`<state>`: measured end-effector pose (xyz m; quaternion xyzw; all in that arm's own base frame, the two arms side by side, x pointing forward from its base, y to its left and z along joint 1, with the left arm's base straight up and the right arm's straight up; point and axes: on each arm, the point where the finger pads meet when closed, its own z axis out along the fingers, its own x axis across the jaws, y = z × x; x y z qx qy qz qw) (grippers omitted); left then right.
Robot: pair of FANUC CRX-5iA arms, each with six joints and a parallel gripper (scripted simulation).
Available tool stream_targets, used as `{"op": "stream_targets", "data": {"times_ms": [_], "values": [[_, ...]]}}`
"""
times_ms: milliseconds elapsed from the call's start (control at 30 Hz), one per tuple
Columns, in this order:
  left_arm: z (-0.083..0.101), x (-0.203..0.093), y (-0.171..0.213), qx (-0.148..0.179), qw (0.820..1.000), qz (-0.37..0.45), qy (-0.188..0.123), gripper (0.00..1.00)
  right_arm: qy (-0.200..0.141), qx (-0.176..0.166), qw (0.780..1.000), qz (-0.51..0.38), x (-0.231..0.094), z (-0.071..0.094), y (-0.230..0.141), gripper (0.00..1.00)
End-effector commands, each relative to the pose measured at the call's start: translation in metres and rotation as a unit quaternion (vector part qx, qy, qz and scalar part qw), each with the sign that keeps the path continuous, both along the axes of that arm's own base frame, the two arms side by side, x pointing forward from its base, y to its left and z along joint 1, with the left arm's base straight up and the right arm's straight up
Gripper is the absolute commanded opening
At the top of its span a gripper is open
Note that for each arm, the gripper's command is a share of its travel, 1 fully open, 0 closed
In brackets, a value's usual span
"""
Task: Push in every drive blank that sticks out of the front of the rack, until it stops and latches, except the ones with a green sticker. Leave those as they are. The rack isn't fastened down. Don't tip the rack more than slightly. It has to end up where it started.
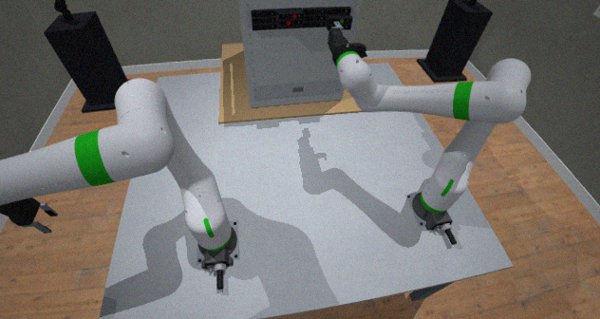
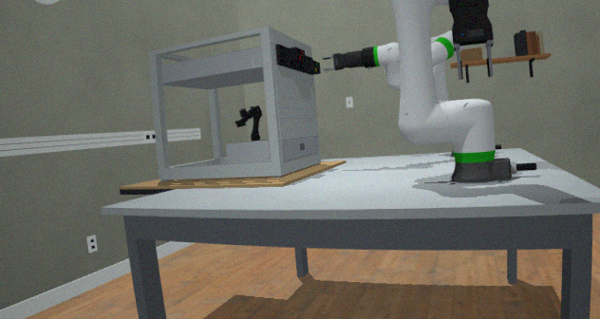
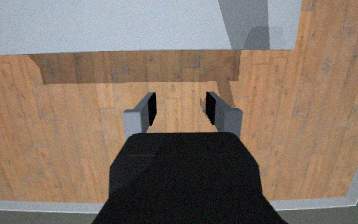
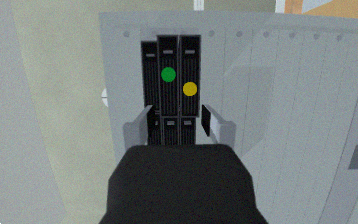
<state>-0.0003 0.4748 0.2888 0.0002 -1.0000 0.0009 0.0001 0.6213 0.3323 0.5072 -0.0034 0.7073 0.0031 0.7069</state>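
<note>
The grey rack [image 1: 295, 71] [image 2: 296, 109] [image 4: 265, 110] stands upright with black drive blanks along its upper front. In the right wrist view, a green-stickered blank [image 4: 168, 102] and a yellow-stickered blank [image 4: 190, 65] stand out past the plain blank [image 4: 150, 75] beside them. Two red stickers show near the middle of the row in the top view; how far those blanks stick out is unclear there. My right gripper [image 1: 337, 25] [image 2: 326, 64] [image 4: 178, 114] is open and empty, a short way in front of the row's right end. My left gripper [image 1: 51, 222] [image 2: 475, 77] [image 3: 181, 102] is open and empty, far from the rack.
The rack stands on a wooden board [image 1: 233, 114] [image 2: 142, 185] at the back of the grey table [image 1: 266, 171] [image 2: 351, 190] [image 3: 105, 25]. The left gripper hangs beyond the table edge, over the floor [image 3: 80, 150]. Black pedestals [image 1: 87, 62] [image 1: 458, 38] stand on either side.
</note>
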Motion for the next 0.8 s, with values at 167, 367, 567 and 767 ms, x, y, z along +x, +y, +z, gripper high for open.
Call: {"op": "stream_targets", "data": {"times_ms": [167,367,567,767], "values": [[0.001,0.000,0.000,0.001,1.000,0.000,0.000,1.00,-0.001,0.001,1.000,0.000,0.000,0.001,0.000,1.00],[0.001,0.000,0.000,0.001,1.000,0.000,0.000,1.00,-0.001,0.001,1.000,0.000,0.000,0.002,0.004,1.00],[0.001,0.000,0.000,0.001,1.000,0.000,0.000,1.00,-0.001,0.001,1.000,0.000,0.000,0.004,0.017,1.00],[0.001,0.000,0.000,0.001,1.000,0.000,0.000,1.00,-0.001,0.001,1.000,0.000,0.000,0.006,0.034,1.00]]}}
